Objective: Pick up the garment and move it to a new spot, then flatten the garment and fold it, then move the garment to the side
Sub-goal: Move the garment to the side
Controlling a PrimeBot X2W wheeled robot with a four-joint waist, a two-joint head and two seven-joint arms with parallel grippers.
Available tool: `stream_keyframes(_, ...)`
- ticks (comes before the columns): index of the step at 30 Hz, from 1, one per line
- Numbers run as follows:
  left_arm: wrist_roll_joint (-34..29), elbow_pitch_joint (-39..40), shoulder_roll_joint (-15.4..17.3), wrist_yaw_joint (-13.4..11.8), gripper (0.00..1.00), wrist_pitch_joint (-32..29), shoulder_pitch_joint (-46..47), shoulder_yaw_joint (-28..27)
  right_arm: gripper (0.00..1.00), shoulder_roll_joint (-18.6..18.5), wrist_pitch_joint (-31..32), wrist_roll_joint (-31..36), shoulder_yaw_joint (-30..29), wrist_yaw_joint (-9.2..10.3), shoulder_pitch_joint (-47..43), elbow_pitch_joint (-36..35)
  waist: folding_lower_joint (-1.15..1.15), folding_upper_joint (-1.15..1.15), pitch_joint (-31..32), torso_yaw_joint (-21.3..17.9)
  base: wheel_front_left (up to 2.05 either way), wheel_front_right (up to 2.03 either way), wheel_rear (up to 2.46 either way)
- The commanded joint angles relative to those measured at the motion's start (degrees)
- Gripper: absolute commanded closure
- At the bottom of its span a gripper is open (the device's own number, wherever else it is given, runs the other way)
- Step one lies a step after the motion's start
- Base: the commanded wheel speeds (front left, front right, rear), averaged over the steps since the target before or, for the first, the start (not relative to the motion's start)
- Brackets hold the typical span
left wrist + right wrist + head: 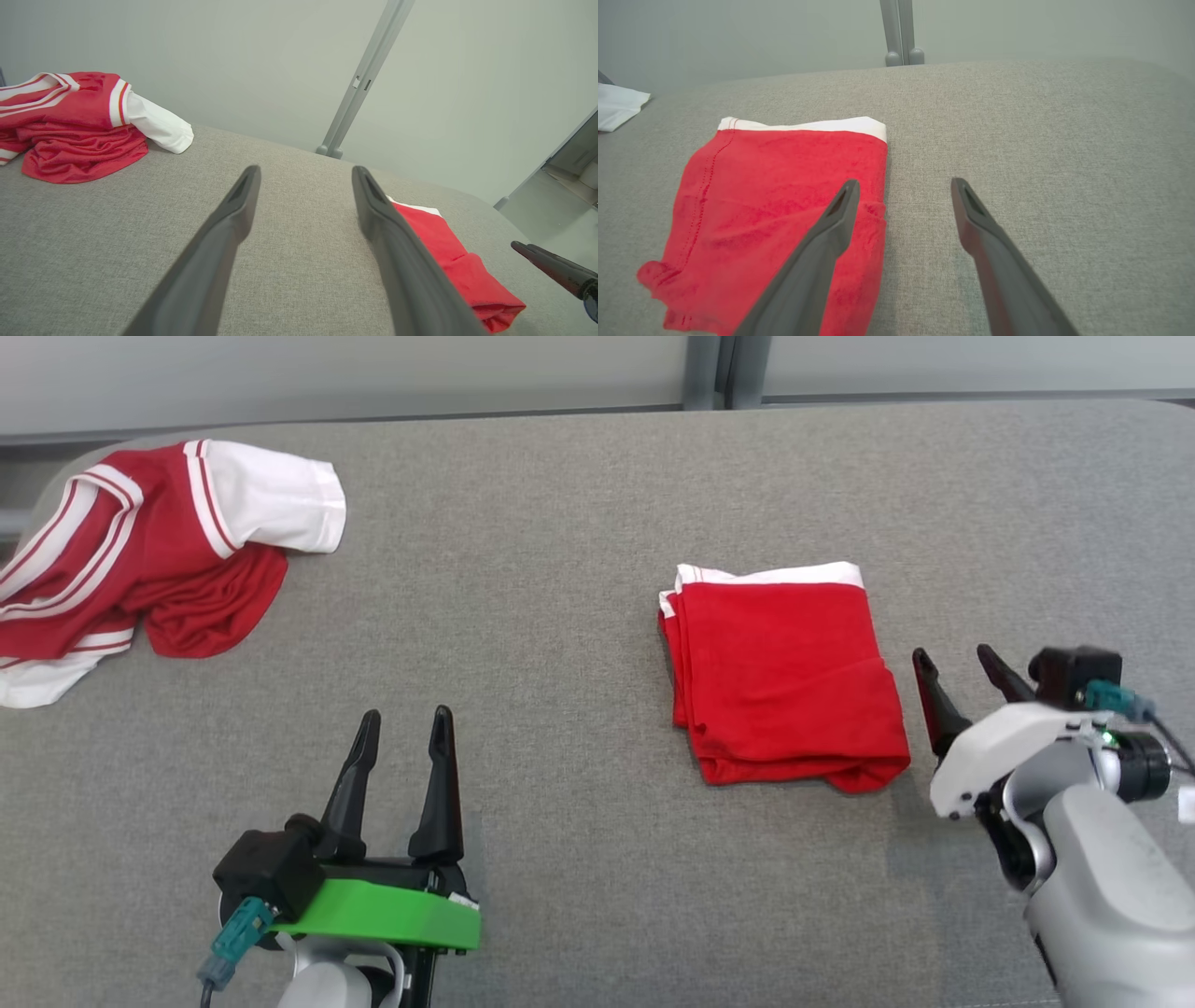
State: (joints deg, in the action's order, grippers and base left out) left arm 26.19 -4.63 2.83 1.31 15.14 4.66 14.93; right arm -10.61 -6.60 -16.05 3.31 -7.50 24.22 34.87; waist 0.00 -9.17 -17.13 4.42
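Note:
A folded red garment [782,677] with a white band along its far edge lies flat on the grey table [560,569], right of centre. In the right wrist view the garment [775,210] lies to the left of my fingers. My right gripper [962,672] stands open just beside the garment's right edge, nothing between its fingers. My left gripper [403,733] is open near the front, well left of the garment, and holds nothing. The left wrist view shows the garment [448,247] partly hidden behind my right-hand finger.
A crumpled red and white striped garment [140,555] sits at the table's far left corner, also in the left wrist view as a heap [79,126]. A grey post [724,371] stands behind the table. Bare grey cloth lies between the two garments.

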Motion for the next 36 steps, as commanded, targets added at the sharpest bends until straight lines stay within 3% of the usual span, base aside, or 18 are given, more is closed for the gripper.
stream_keyframes(1,0.5,0.1,0.1,-0.2,0.0,0.0,0.5,0.1,0.0,-1.3,2.5,-1.9,0.9,0.02,1.8,0.8,0.0,0.0,-1.3,1.1,0.0,0.0,0.0)
stream_keyframes(12,0.9,0.4,0.1,-0.1,0.0,0.0,2.7,1.2,0.0,-8.1,20.1,-15.6,7.8,0.01,11.3,5.3,0.0,0.0,-6.0,5.4,0.0,0.0,0.0)
stream_keyframes(24,1.0,0.0,0.1,-0.2,0.0,0.0,3.2,2.0,0.0,-10.1,28.7,-25.9,11.6,0.01,13.3,9.6,0.0,0.0,-6.8,7.3,0.0,0.0,0.0)
stream_keyframes(25,0.9,0.0,0.1,-0.2,0.0,0.0,3.2,2.0,0.14,-10.2,28.7,-26.3,11.9,0.01,13.3,9.9,0.0,0.0,-6.8,7.4,0.0,0.0,0.0)
stream_keyframes(26,0.9,0.0,0.1,-0.2,0.0,0.0,3.2,2.0,0.51,-10.2,28.4,-26.6,12.2,0.01,13.5,10.2,0.0,0.0,-6.8,7.4,0.0,0.0,0.0)
stream_keyframes(28,0.6,0.1,0.1,-0.4,0.0,0.0,3.2,2.0,0.71,-10.4,27.5,-26.8,13.1,0.01,14.1,10.1,0.0,0.0,-6.9,7.3,0.0,0.0,0.0)
stream_keyframes(29,0.3,0.1,0.1,-0.3,0.0,0.0,3.2,2.0,0.92,-10.6,26.8,-26.8,13.5,0.01,14.4,10.1,0.0,0.0,-6.9,7.2,0.0,0.0,0.0)
stream_keyframes(30,0.1,0.1,0.1,-0.3,0.0,0.0,3.2,1.9,1.0,-10.8,26.1,-26.9,13.9,0.01,14.6,10.1,0.0,0.0,-6.9,7.1,0.0,0.0,0.0)
stream_keyframes(36,-0.9,0.4,0.1,0.7,0.0,0.0,3.5,1.4,1.0,-11.9,22.2,-26.2,16.9,0.01,16.5,9.6,0.0,0.0,-6.8,4.8,0.0,0.0,0.0)
